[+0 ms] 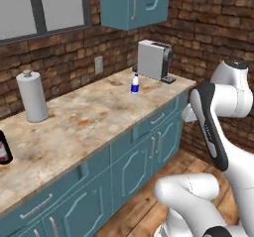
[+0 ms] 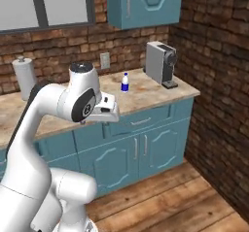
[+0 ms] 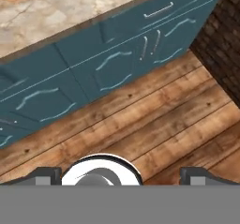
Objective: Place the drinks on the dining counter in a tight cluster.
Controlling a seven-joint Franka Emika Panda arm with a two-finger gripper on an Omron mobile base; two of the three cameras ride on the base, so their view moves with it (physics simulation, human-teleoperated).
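Barely begun: drinks still scattered, nothing gathered.
Tiny white blue-banded bottle (image 1: pixel 135 84) stands near the coffee machine (image 1: pixel 154 59) on the wall counter (image 1: pixel 84 127); the wine bottle (image 1: pixel 4 148) is well apart at its other end. The gripper (image 3: pixel 119 176), spread wide and empty, points at the wood floor (image 3: pixel 154 124).

A marbled worktop (image 1: pixel 89 122) on teal cabinets is seen along a brick wall. A small white bottle with a blue band (image 1: pixel 135 84) is placed upright on it, just in front of a grey coffee machine (image 1: pixel 154 60) and apart from it. Far to the left of the machine, a paper towel roll (image 1: pixel 32 96) is set near the wall. A dark bottle with a red label (image 1: pixel 4 149) is cut by the left edge. The white arm (image 1: pixel 218 117) is seen to the right of the machine, over the wooden floor (image 1: pixel 149 208).
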